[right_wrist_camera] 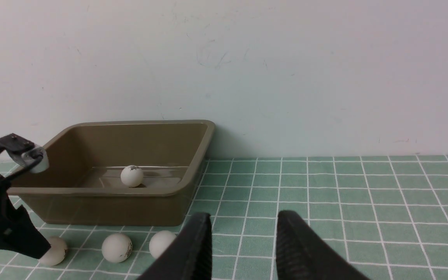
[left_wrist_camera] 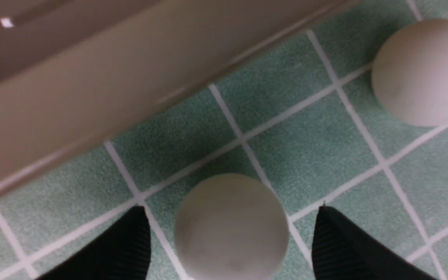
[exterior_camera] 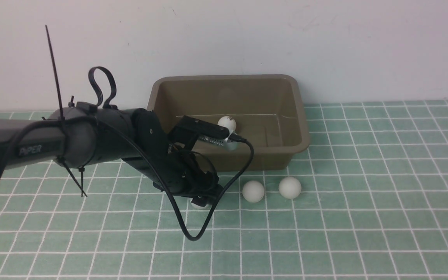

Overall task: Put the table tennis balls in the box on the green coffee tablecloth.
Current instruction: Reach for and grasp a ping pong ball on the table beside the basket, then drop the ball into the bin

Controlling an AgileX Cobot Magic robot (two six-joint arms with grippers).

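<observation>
Two black fingertips (left_wrist_camera: 130, 249) set either side of one ball (left_wrist_camera: 231, 233) — left hand (left_wrist_camera: 230, 209) spread wide, nothing gripped yet. Green coffee tablecloth (left_wrist_camera: 286, 128) showing in the gap on both sides of that ball, so no contact to speak of. Spread that wide, probably, to drop round the sphere without nudging it and sending it rolling. Held low over the cloth, pointing down, just in front of the near wall of the box (exterior_camera: 278, 155). A sensible spot, with only a short lift over the rim left to make afterwards. Judged as the moment before closing. Calls for a gentle, centred squeeze, for fear of a light round ball squirting out of an off-centre pinch.

Outward from there: two more table tennis balls (exterior_camera: 253, 191) in a row to the right of the hand. Near each other but apart, and just in front of that same wall on the cloth. Near enough to the first to be worth minding during the closing. One more ball (exterior_camera: 227, 123) already inside the box, resting on its floor. So one in, three to go.

Further out, right hand (right_wrist_camera: 244, 216) hanging back well to the right, above the cloth, out of the front view altogether. Fingers parted a little, narrower than the left, and empty — kept clear, apparently, to leave the left room to work.
</observation>
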